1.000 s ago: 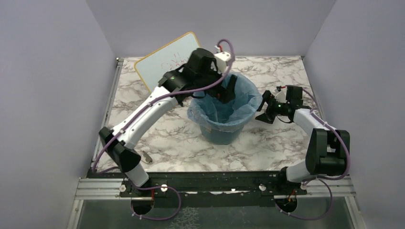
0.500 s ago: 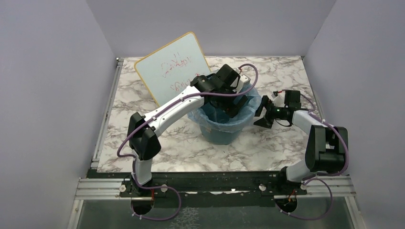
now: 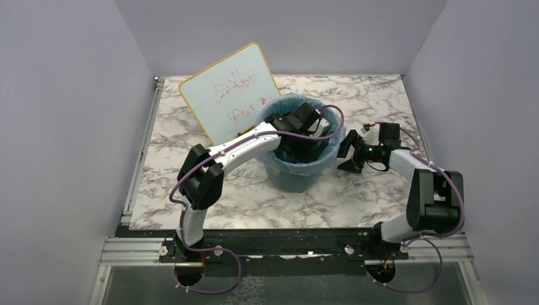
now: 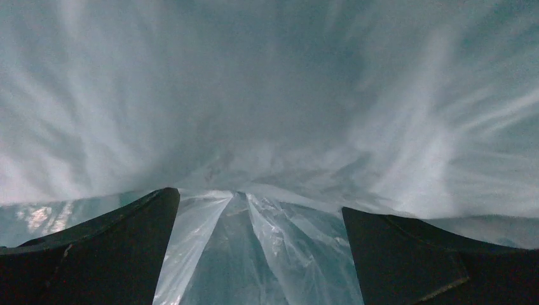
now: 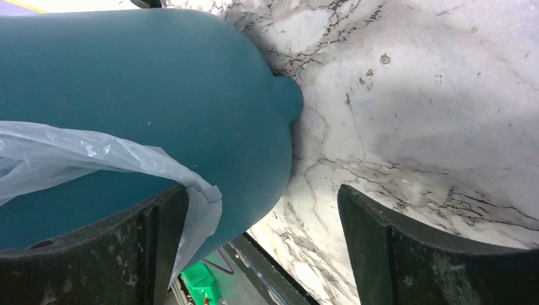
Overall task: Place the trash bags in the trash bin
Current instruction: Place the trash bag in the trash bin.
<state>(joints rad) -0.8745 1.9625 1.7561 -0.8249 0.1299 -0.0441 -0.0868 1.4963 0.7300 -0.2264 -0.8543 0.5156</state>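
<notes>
Blue plastic all around in the left wrist view. Trash bags point(image 3: 323, 160) already down inside the trash bin point(image 3: 292, 183), lining it, top edge folded out over the rim. Left gripper point(image 4: 259, 202) deep in the bin, fingers spread wide, holding nothing, soft film close in front. Right gripper point(image 5: 262, 190) just beside the bin's outer wall, spread wide too, a loose flap of bag hanging by one finger. Looks nearly done. Left to do, most likely: tidy that flap, then lift both arms out and away.
</notes>
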